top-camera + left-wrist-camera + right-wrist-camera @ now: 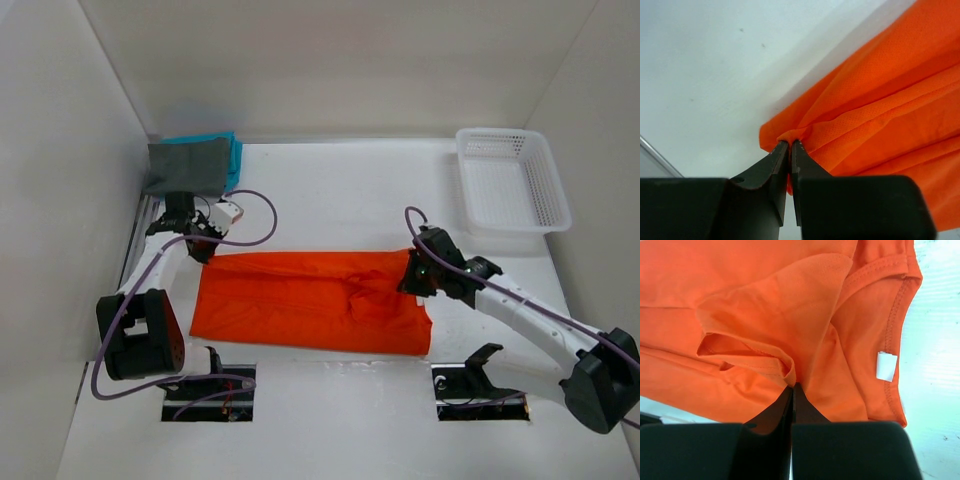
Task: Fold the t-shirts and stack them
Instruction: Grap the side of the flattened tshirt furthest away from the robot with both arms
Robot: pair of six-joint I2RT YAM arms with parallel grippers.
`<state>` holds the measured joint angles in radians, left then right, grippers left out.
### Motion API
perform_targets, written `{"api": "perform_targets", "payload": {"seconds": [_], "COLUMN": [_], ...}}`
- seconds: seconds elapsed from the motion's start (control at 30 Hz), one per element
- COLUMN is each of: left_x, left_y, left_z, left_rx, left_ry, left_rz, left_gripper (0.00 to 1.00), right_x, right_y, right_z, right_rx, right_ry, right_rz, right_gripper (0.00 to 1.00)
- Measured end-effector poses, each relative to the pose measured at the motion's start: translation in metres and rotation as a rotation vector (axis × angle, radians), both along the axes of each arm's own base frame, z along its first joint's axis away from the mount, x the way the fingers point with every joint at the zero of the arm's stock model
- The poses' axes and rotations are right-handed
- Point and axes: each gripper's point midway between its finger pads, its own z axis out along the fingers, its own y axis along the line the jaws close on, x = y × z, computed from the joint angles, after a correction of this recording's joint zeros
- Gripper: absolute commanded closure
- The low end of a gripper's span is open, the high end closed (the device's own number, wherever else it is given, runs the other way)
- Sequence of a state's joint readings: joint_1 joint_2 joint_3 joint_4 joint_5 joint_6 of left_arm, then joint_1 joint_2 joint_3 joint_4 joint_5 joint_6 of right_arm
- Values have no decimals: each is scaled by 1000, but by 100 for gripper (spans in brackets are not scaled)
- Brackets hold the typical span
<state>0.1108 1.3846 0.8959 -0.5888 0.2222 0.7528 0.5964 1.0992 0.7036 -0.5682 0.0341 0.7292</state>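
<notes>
The orange shirt (310, 300) lies flat across the middle of the bench (340, 190), folded into a long band running left to right. The left tool (205, 250) is at its far left corner, jaws pressed together on a small bunch of the hem (the wrist view shows the cloth puckered right at the tips). The right tool (413, 277) is at the opposite end, jaws shut on a raised fold of the orange shirt beside the collar (897, 305), where a white label (886, 366) shows.

In the far left corner a grey shirt (185, 165) sits folded on a teal shirt (232, 150), of which only the right edge and a far strip peek out. They lie just beyond the left tool, apart from the orange shirt. A white basket (505, 133) stands at the far right, well apart from the cloth. A purple cable (262, 215) loops over the bench by the left tool.

The right arm hides part of the shirt's right end in the top view.
</notes>
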Motion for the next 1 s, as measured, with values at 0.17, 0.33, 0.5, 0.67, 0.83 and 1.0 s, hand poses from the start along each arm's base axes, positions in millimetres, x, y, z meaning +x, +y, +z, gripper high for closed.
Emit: {"api": "perform_targets", "payload": {"seconds": [0.17, 0.33, 0.5, 0.67, 0.83, 1.0], "left_x": [8, -2, -32, -65, -70, -53], "left_y": [-1, -3, 7, 8, 4, 4], "left_z": [6, -2, -8, 8, 19, 26], "left_rx": [7, 21, 21, -24, -48, -20], "left_ry": [-30, -5, 90, 207, 228, 172], "left_rz": [-7, -35, -36, -83, -105, -98], "left_gripper": [93, 83, 64, 50, 47, 45], "right_x": [-1, -20, -26, -27, -27, -28], "right_y": [3, 5, 3, 2, 2, 2], "right_z": [8, -12, -24, -28, -32, -33], "right_rx": [26, 5, -11, -21, -27, -28], "right_ry": [-23, 34, 70, 83, 92, 93], "right_rz": [-10, 8, -1, -2, 0, 1], "right_gripper": [100, 100, 99, 99, 99, 99]}}
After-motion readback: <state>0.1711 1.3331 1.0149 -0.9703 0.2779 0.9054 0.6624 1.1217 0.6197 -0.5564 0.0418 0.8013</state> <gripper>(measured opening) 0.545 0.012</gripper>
